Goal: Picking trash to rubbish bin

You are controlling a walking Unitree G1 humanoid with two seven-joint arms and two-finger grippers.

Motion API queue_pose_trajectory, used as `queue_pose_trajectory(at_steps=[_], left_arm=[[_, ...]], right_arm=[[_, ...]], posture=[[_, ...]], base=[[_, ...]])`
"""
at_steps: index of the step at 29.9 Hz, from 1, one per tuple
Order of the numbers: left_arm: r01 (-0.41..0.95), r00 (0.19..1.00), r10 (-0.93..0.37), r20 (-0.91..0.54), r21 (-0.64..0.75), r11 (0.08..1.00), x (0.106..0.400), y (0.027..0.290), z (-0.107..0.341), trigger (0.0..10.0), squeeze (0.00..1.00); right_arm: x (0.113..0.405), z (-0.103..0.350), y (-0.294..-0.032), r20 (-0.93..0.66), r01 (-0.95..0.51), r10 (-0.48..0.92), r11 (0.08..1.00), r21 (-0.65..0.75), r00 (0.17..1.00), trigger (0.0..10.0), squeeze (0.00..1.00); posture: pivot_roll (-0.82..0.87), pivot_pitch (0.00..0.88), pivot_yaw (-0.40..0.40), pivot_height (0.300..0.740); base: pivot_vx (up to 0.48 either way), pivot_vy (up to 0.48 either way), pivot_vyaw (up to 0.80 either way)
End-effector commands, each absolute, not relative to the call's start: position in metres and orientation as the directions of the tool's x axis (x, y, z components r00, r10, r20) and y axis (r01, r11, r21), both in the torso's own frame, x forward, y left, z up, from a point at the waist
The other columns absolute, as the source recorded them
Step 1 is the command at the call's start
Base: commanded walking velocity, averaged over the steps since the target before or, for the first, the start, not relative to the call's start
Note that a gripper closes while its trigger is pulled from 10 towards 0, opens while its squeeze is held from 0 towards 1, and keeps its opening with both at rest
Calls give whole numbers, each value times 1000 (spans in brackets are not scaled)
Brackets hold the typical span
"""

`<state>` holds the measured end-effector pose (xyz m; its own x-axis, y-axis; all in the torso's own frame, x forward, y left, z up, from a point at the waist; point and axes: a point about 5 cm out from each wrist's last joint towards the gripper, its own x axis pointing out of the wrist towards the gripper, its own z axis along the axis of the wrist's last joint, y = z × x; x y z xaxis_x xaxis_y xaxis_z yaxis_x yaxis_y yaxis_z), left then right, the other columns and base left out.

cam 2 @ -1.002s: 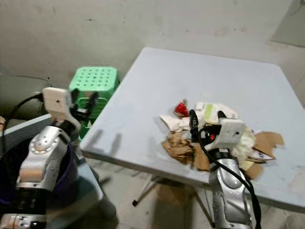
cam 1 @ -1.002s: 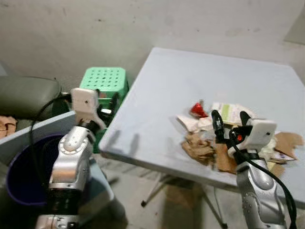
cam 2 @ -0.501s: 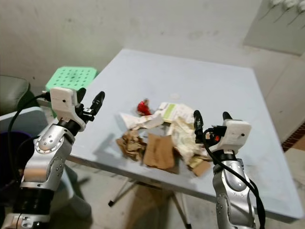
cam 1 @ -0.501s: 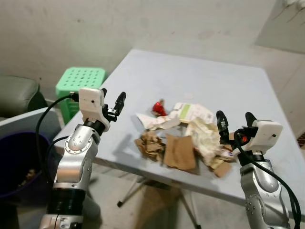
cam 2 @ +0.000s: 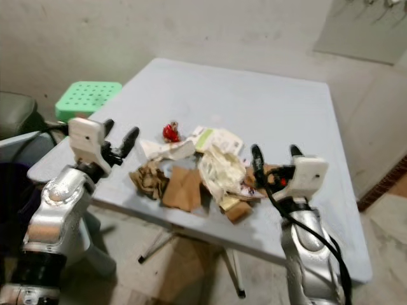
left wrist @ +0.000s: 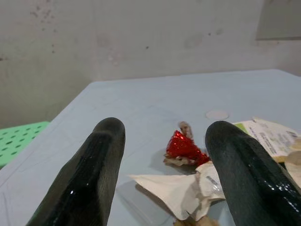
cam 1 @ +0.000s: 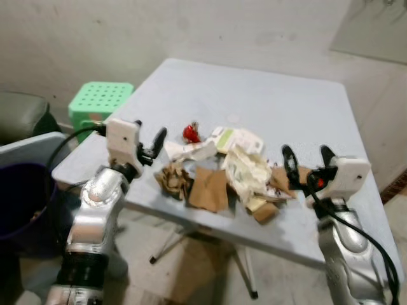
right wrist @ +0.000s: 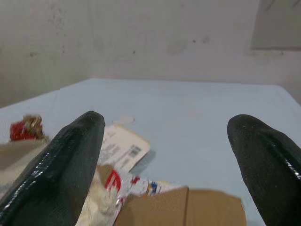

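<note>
Trash pile [cam 1: 226, 181] sits on the table [cam 1: 267, 108], toward the table's near edge, roughly midway along it. Both arms are raised at that edge, one on each side of the pile, presumably staged so either can reach in.

Left gripper [cam 1: 149, 141]: fingers spread, nothing between them, held just beside the pile's left end. Its wrist camera looks straight at the red wrapper [left wrist: 184, 147] and the white crumpled paper [left wrist: 181, 190] in front of it (likely the nearest candidates for a pick).

Right gripper [cam 1: 306, 165]: fingers wide apart, empty, at the pile's right end, over the brown cardboard [right wrist: 188, 207].

Pile contents: flat brown cardboard piece [cam 1: 206, 189], crumpled brown paper [cam 1: 170, 180], a pale crumpled wad [cam 1: 245, 168], a printed white-and-green leaflet [cam 1: 236, 137], small scraps at the right. Loose, overlapping, light; pieces may slide or lift together when pinched.

Rubbish bin [cam 1: 22, 200]: dark, left of the table, beside the left arm, so the left arm seems better placed for the drop. Green stool [cam 1: 102, 98] stands behind the bin.
</note>
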<state>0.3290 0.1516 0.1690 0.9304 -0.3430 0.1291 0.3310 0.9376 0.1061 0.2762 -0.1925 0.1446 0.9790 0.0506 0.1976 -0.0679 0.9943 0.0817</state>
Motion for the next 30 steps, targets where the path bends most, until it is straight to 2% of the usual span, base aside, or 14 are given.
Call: queue_pose_trajectory(at_steps=[1,8,14,26,30], left_arm=[[331,930,-346,124,126,935,330,154,169,10000,0],[355,925,-363,112,85,931,330,152,166,10000,0],[330,934,-336,119,73,941,331,154,165,10000,0],[379,907,-411,90,250,891,336,156,166,10000,0],[435,873,-482,81,319,842,346,146,171,10000,0]], right_arm=[[276,147,-187,201,-91,75,993,75,977,10000,0],[273,145,-184,187,-115,102,991,62,977,10000,0],[272,145,-183,180,-126,113,990,61,977,10000,0],[268,146,-177,181,-181,169,982,51,969,10000,0],[264,148,-172,189,-228,213,972,57,959,10000,0]], posture=[[-51,101,-48,740],[-58,97,-53,740],[-59,97,-57,740],[-61,110,-56,740],[-67,132,-55,740]], base=[[0,0,0],[0,0,0],[0,480,0],[0,0,0],[0,0,0]])
